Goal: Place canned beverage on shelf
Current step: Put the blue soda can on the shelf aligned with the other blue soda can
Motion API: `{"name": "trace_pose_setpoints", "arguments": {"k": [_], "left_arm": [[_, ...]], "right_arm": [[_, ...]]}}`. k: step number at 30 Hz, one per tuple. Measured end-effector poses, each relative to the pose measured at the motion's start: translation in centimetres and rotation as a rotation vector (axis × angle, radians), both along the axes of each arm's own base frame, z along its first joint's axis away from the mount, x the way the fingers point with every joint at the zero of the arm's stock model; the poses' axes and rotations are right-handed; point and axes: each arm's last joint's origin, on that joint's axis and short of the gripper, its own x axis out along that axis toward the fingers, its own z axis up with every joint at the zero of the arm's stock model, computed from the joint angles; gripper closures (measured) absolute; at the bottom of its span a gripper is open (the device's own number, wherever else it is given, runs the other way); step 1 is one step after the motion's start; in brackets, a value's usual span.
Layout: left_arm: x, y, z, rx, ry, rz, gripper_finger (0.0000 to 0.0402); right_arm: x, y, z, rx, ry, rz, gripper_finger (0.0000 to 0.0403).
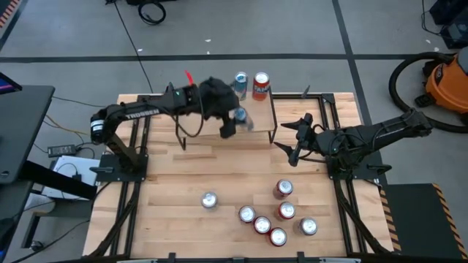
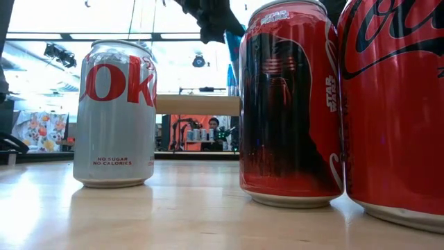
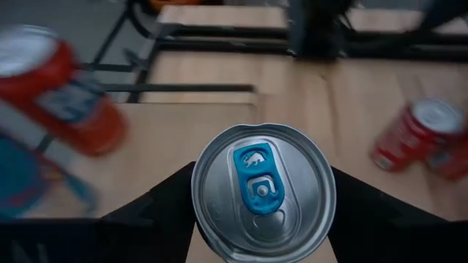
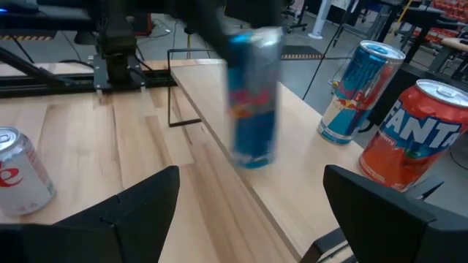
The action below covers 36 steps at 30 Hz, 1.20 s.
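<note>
My left gripper is over the shelf, a low light-wood board on thin black legs at the table's far middle. It is shut on a slim blue-and-silver can, whose silver top and blue tab fill the left wrist view. A blue-and-silver can and an orange Fanta can stand upright on their bases at the shelf's far edge. My right gripper waits open just right of the shelf, with nothing between its fingers. My left gripper pinches the can between its two fingers, one on each opposite side of the can's wall just below the top rim. The fingers slant downward from the table's left. The can hangs upright, lifted clear above the shelf board.
Several red and silver cans stand on the table's near right, and a lone silver one near the middle. In the low view a Diet Coke can and red Coke cans stand close. Black frame rails line both table sides.
</note>
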Motion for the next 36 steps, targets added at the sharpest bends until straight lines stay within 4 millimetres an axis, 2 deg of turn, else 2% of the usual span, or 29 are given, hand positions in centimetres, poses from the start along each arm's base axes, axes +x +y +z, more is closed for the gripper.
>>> {"name": "trace_pose_setpoints", "arguments": {"k": [8,11,17,21,31,36], "left_arm": [[-0.7,2.8,3.8,0.028,-0.084,0.063,0.0155],[0.2,3.2,4.3,0.024,-0.07,0.045,0.0155],[2.2,4.5,3.7,0.026,0.063,0.021,0.0155],[2.8,5.6,3.0,0.036,0.106,0.025,0.0155],[1.6,8.5,2.1,0.002,0.156,0.07,0.0155],[1.0,8.7,1.7,-0.086,0.179,0.043,0.0155]], "right_arm": [[0.1,-0.3,0.2,-0.028,-0.007,-0.009,0.0053],[0.2,-0.5,0.3,-0.037,-0.01,-0.012,0.0053],[0.2,-0.6,0.4,-0.039,-0.015,-0.007,0.0053],[0.2,-0.5,0.4,-0.034,-0.014,0.007,0.0053],[0.2,-0.5,0.3,-0.035,-0.01,0.008,0.0053],[0.2,-0.5,0.3,-0.034,-0.011,0.008,0.0053]]}}
